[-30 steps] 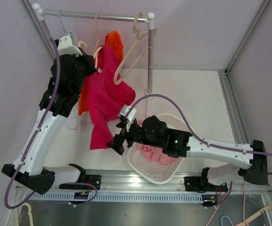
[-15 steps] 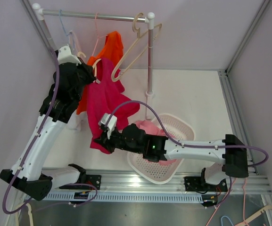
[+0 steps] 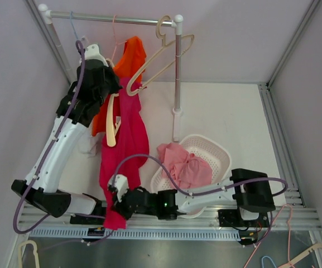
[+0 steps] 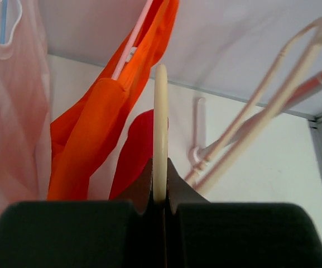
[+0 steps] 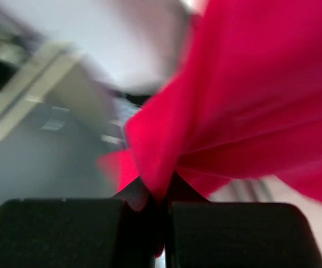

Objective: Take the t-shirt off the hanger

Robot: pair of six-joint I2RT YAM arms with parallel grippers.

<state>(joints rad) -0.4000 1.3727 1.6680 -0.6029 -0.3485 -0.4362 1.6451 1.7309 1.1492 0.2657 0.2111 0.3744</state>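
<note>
left end effector (image 4: 159, 187): closed tight on the cream hanger (image 4: 160, 123), upper left of the top view.
right end effector (image 5: 159, 194): pinching the t-shirt (image 5: 250, 95) hem, lower left of centre.
t-shirt: magenta, stretched long from upper left down to there.

This is a robotics lab test cell. Plain lilac panels (image 3: 233, 39) in aluminium framing (image 3: 292, 44) enclose a white table (image 3: 227, 111). Cabled robot arms (image 3: 60, 151) stand on a metal rail (image 3: 303, 216).

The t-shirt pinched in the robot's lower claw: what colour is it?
The t-shirt is plain bright pinkish red, clearest in the top external view.
</note>
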